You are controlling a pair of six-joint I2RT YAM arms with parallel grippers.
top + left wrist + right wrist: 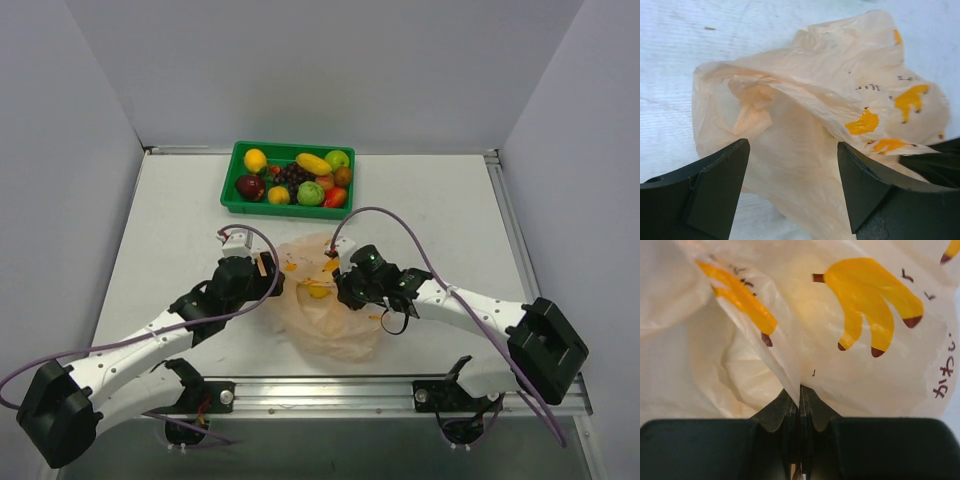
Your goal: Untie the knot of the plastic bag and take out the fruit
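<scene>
The pale peach plastic bag (322,305) with yellow banana prints lies crumpled mid-table between both arms. My right gripper (345,291) is shut on a thin fold of the bag (840,365); in its wrist view the jaws (800,390) meet with plastic pinched between them. My left gripper (270,277) stands open at the bag's left side. Its fingers (720,175) straddle a hanging fold of the bag (805,130) without squeezing it. A bunched twist of plastic (752,100) shows inside the fold; I cannot tell if it is the knot. A yellow patch (318,291) shows through the bag. Several toy fruit (295,178) lie in the tray.
The green tray (290,211) stands at the back centre, behind the bag, holding the fruits along with a dark grape bunch and a dark red apple (249,186). Grey walls close in left, right and behind. Purple cables loop above both forearms.
</scene>
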